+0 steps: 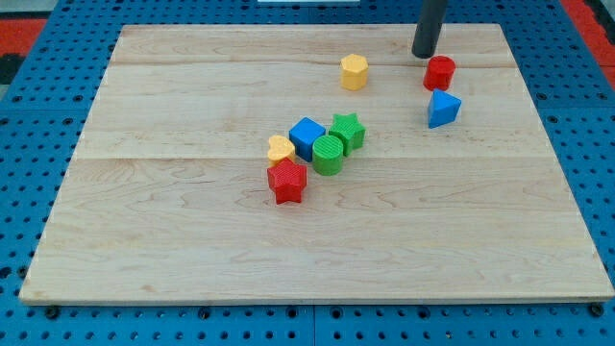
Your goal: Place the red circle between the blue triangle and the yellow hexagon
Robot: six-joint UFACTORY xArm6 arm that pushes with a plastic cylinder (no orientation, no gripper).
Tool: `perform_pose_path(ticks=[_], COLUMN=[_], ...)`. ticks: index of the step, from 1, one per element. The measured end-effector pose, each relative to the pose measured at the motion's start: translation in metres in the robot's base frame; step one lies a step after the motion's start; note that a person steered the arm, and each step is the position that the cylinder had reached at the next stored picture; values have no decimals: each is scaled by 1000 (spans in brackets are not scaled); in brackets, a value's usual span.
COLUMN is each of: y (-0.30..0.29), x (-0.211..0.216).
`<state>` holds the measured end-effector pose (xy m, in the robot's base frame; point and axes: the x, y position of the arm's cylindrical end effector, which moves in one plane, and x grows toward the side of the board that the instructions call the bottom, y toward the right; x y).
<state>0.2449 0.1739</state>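
Near the upper right of the frame, my tip rests on the wooden board, just up and to the left of the red circle, close to it or touching; the view does not settle which. It is a bare rod with nothing to open or close, and it holds nothing. The red circle sits just above the blue triangle, nearly touching it, while the yellow hexagon stands well apart to the left at about the same height. I judge the circle is not yet between the two: it lies to the triangle's side, so it needs shifting leftward and a little down.

Toward the middle of the frame a cluster sits packed together: blue cube, green star, green cylinder, a small yellow block and red star. No containers appear anywhere on the board.
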Motion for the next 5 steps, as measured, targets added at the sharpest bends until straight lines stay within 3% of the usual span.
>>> perform_pose_path(ticks=[1,2,5], y=[44,33,-18], x=[-2,31,48])
